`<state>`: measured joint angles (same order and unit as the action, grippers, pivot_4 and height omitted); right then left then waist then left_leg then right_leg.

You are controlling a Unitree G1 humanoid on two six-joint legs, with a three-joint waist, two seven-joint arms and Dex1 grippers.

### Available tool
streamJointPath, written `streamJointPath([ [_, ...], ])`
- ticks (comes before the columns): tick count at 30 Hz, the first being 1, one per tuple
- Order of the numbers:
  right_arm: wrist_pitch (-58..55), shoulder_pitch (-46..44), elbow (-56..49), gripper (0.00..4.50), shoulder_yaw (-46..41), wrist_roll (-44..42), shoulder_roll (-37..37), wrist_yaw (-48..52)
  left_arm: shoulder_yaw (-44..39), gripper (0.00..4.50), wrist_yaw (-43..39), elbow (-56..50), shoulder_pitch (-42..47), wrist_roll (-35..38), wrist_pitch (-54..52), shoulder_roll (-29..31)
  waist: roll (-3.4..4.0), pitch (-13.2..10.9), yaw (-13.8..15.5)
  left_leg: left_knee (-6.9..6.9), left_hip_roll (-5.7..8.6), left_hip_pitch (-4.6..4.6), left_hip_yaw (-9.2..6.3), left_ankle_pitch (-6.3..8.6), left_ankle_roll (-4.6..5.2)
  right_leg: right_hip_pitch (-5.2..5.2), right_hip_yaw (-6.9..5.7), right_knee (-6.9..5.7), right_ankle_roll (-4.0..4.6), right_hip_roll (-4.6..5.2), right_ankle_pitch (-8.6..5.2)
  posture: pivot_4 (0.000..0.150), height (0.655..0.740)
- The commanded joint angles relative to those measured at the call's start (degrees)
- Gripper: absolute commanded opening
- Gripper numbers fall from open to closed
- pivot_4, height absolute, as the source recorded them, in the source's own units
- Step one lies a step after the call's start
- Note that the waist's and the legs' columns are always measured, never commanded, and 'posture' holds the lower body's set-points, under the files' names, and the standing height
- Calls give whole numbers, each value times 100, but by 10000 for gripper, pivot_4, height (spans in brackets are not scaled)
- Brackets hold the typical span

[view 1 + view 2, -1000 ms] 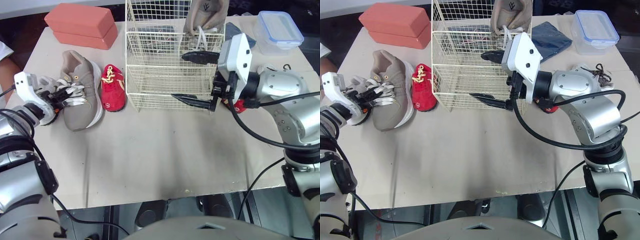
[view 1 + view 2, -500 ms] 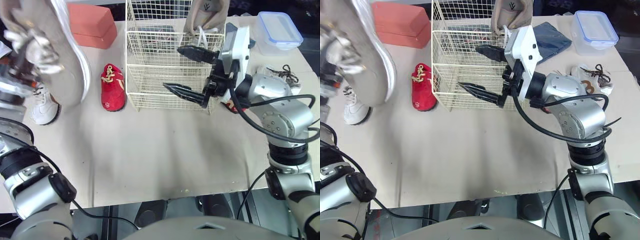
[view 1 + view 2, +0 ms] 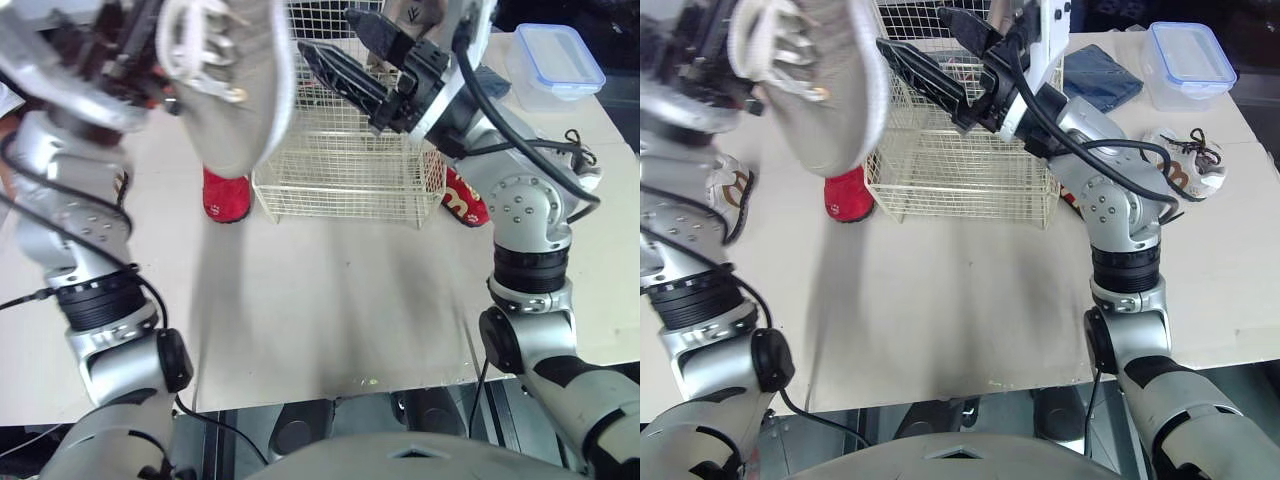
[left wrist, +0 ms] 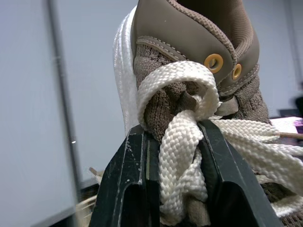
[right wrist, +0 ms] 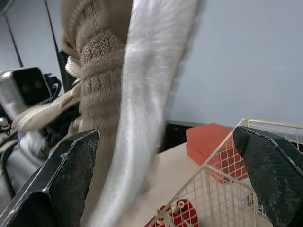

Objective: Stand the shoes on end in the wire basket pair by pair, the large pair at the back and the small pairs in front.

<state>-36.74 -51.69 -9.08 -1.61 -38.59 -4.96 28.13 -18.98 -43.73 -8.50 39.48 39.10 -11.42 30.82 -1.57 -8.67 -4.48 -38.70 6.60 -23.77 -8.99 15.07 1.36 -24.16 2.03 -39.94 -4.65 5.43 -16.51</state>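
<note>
My left gripper (image 4: 173, 130) is clamped tight on the laces and tongue of the large taupe shoe (image 3: 235, 90), black fingers pinching the white knot from both sides. The shoe hangs in the air just off the left side of the wire basket (image 3: 340, 170), toe pointing down, white sole edge turned toward the basket. Right under its toe, beside the basket's left front corner, a small red shoe (image 3: 222, 195) lies on the table (image 3: 330, 300). My right gripper (image 3: 325, 33) is up over the basket's front rim, spread wide and holding nothing, fingers aimed at the hanging shoe's sole. At the basket's back right corner the other large taupe shoe (image 3: 412, 12) stands on end. Against the basket's right wall sits a second red shoe (image 3: 462, 200), partly hidden by my forearm. Further out on that side is a small white shoe with brown laces (image 3: 1180, 165), and well to the basket's left a small white shoe (image 3: 735, 190). Behind the basket on the right lie a blue cloth (image 3: 1095, 75) and a lidded plastic box (image 3: 555, 55)
</note>
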Motion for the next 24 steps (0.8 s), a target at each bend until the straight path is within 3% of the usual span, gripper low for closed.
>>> streamJointPath([
  [1, 213, -252, 26, 45000, -133, -28, 151, -177, 230, 6666, 99, -296, 159, -270, 356, -112, 3, -1, -88, 1, 0, 1, 0, 0, 0, 0, 0, -1, 0, -1, 0, 1500, 7400],
  [5, 244, -435, 228, 45000, -329, -86, 318, -479, 427, 6666, 4, -301, 46, -355, 444, -237, 6, -3, -145, 3, 0, 2, 1, 0, 0, -5, 9, -4, 0, -4, 0, 1500, 7400],
  [6, 220, -463, 227, 39551, -376, -142, 334, -502, 451, 6665, -38, -273, 9, -397, 477, -234, 6, -3, -146, 5, 0, 1, 1, -1, -1, -10, 10, -5, 0, -4, 0, 1500, 7400],
  [7, 204, -481, 223, 37308, -402, -176, 343, -518, 465, 6665, -64, -253, -15, -425, 503, -232, 6, -3, -144, 6, -1, 1, 1, -1, -1, -11, 11, -6, 0, -4, 0, 1500, 7400],
  [13, 114, -457, 120, 6699, -331, -251, 257, -426, 613, 6665, -141, -90, -54, -636, 735, -281, 7, -3, -101, 6, 2, 0, 1, -1, -1, -9, 10, -2, 0, -3, 0, 1500, 7400],
  [15, 110, -460, 132, 178, -325, -246, 253, -436, 671, 6665, -135, -33, -51, -691, 795, -325, 7, -3, -97, 6, 2, 0, 0, -1, -1, -9, 8, -2, 0, -3, 0, 1500, 7400],
  [20, 48, -422, 85, 178, -327, -344, 197, -330, 692, 6665, -40, 125, 24, -872, 976, -411, 7, -3, -113, 6, 2, -1, 1, -1, -1, -10, 11, -3, 0, -2, 0, 1500, 7400],
  [24, -144, -398, 7, 13308, -356, -639, 52, -57, 574, 6665, 152, 417, 156, -1128, 1331, -467, 7, -3, -102, 6, 2, -1, 0, -1, -1, -11, 10, -3, 0, -3, 0, 1500, 7400],
])
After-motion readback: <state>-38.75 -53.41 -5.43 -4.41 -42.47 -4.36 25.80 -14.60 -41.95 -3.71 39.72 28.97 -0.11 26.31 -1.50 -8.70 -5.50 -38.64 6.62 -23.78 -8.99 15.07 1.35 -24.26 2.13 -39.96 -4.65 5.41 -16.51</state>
